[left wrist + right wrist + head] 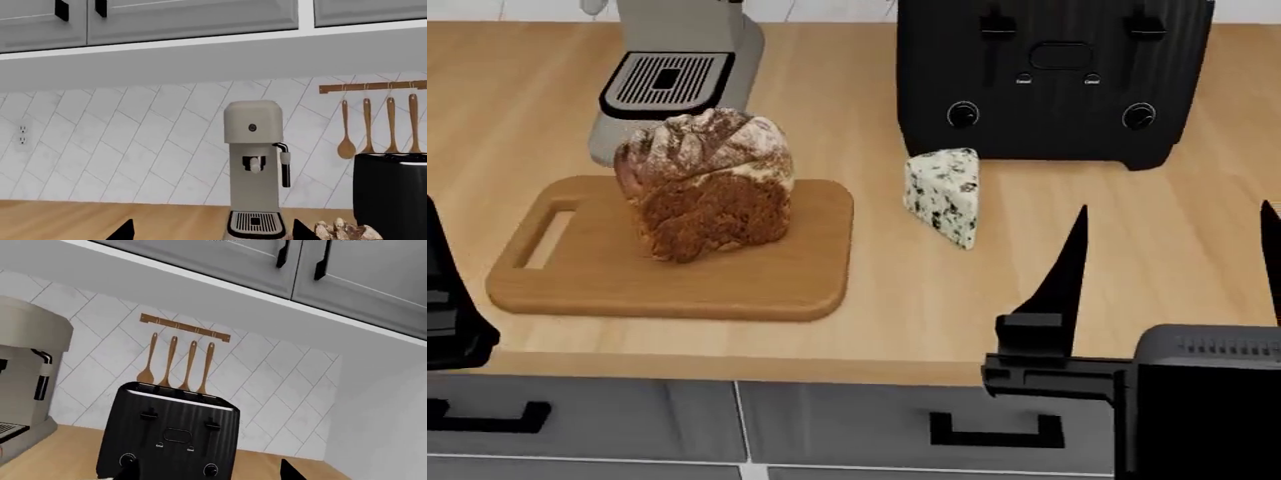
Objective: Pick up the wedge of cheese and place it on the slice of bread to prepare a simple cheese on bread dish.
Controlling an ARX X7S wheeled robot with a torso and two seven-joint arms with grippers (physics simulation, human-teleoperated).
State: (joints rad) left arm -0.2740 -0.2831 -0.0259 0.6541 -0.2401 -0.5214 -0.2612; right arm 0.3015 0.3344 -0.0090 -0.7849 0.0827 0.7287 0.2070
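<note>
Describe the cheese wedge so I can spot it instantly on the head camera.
Find the black toaster at the back of the wooden counter. Just in front of its left corner stands the wedge of cheese, right of the cutting board: pale, triangular, blue-speckled, unlike the dark brown slice of bread.

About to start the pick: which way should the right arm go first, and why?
Probably forward and slightly left, lowering the right gripper over the cheese. The cheese stands untouched on the counter before the toaster, the gripper is open and empty, and the bread waits on its board.
</note>
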